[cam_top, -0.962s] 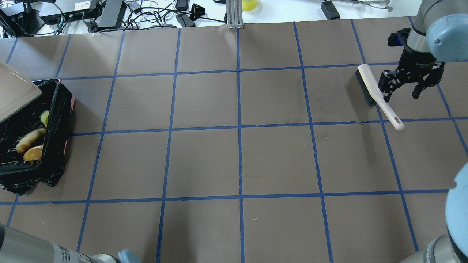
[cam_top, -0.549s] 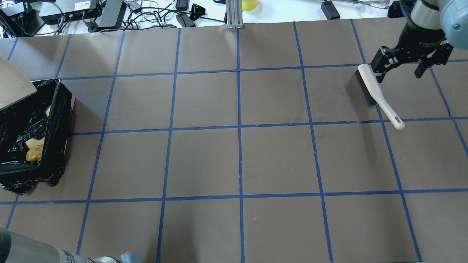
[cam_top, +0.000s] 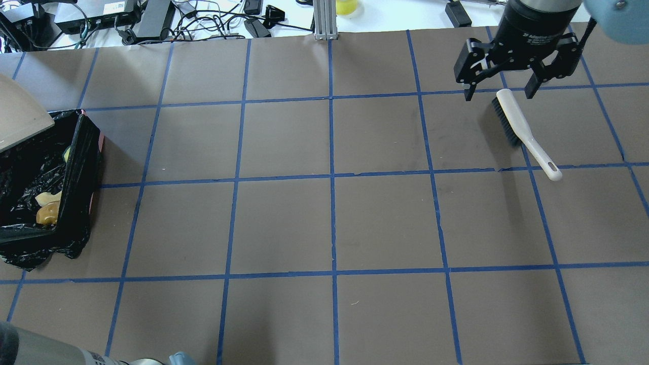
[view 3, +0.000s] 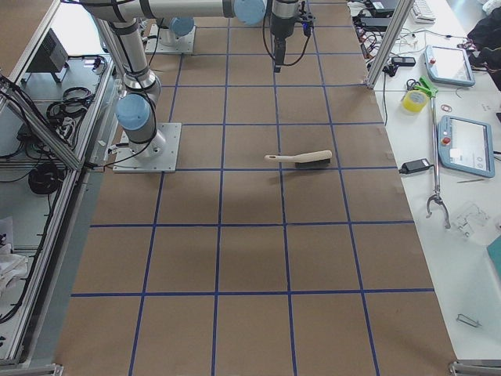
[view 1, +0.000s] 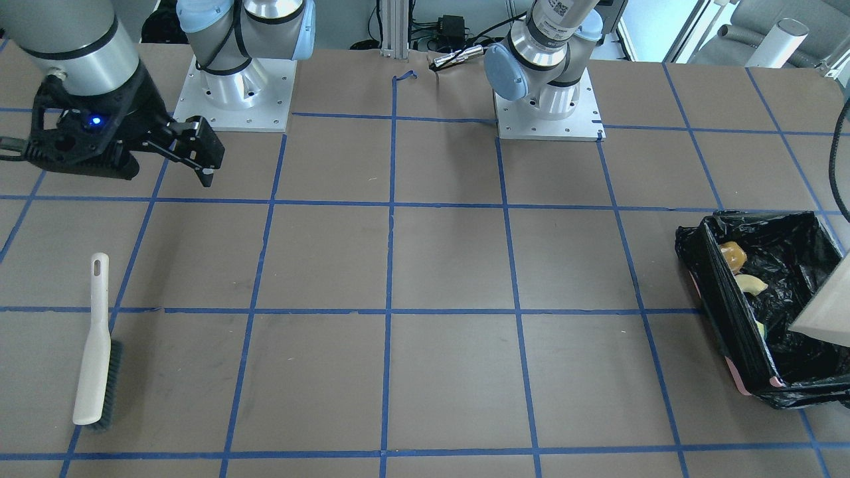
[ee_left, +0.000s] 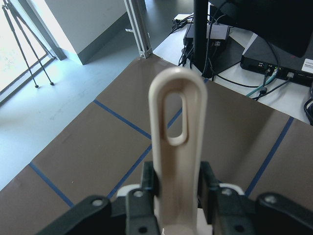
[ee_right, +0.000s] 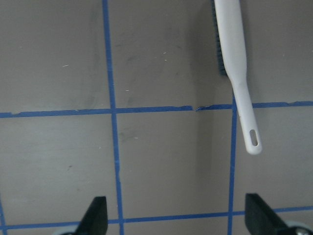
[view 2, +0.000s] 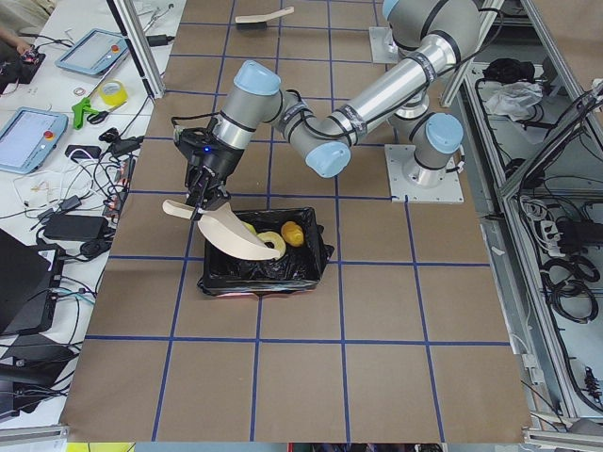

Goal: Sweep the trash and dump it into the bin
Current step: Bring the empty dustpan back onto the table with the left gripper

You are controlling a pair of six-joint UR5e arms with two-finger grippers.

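The bin (cam_top: 81, 167), lined with black plastic, stands at the table's left edge; it also shows in the front view (view 1: 724, 292). In it lie the golden-brown lump (cam_top: 45, 214), the tan croissant piece (view 1: 750, 284) and the yellow wedge (cam_top: 66, 152). My left gripper (ee_left: 177, 196) is shut on the beige dustpan's handle (ee_left: 177, 161) and holds the dustpan (cam_top: 20, 116) tilted over the bin's far end. My right gripper (cam_top: 499, 88) is open and empty, raised above the far end of the white brush (cam_top: 517, 124), which lies flat on the table.
Brown paper with a blue tape grid covers the table (cam_top: 329, 223). Cables and power boxes (cam_top: 152, 20) lie beyond the far edge. A metal post (cam_top: 324, 20) stands at the far middle. The arm bases (view 1: 551, 99) sit at the robot's side.
My right gripper has risen and moved left and away, from beside the brush handle to above its bristle end. The trash has shifted slightly in the bin. The dustpan has shifted slightly.
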